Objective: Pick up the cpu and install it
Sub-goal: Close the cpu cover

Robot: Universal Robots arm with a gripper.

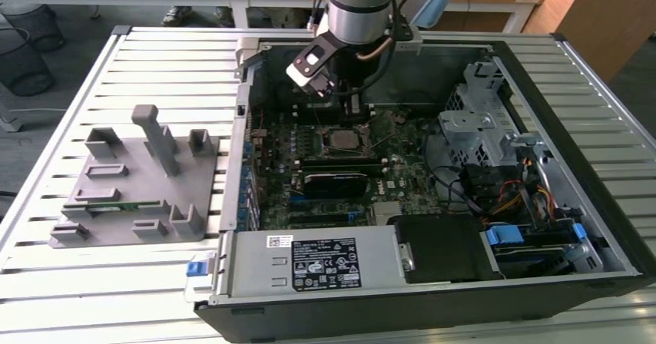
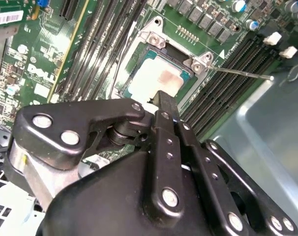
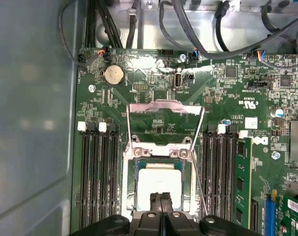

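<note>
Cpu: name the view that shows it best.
The second wrist view: the cpu lies close up in its socket, most of its silvery top bare beyond the gripper. The first wrist view shows it square-on, one edge behind the gripper. In the exterior view it is too small to tell.

Soft, even light is falling across the slatted table (image 1: 134, 75) in the exterior view, and the slats along its near edge are washing out towards white. The grey fixture (image 1: 134, 183) is throwing only faint, short shadows. Inside the computer case (image 1: 431, 67) the light is dropping off. Its far wall is lying in shade and the motherboard (image 1: 405, 156) is reading dark. In both wrist views the cpu (image 2: 156, 78) (image 3: 159, 179) is blowing out to near white. In the first wrist view glare is bleaching the board around the coin battery (image 3: 114, 74), and the case's metal wall is giving back a hazy sheen. The gripper (image 2: 164, 102), close to the lens, is looking soft, its rivets catching small highlights.
</note>
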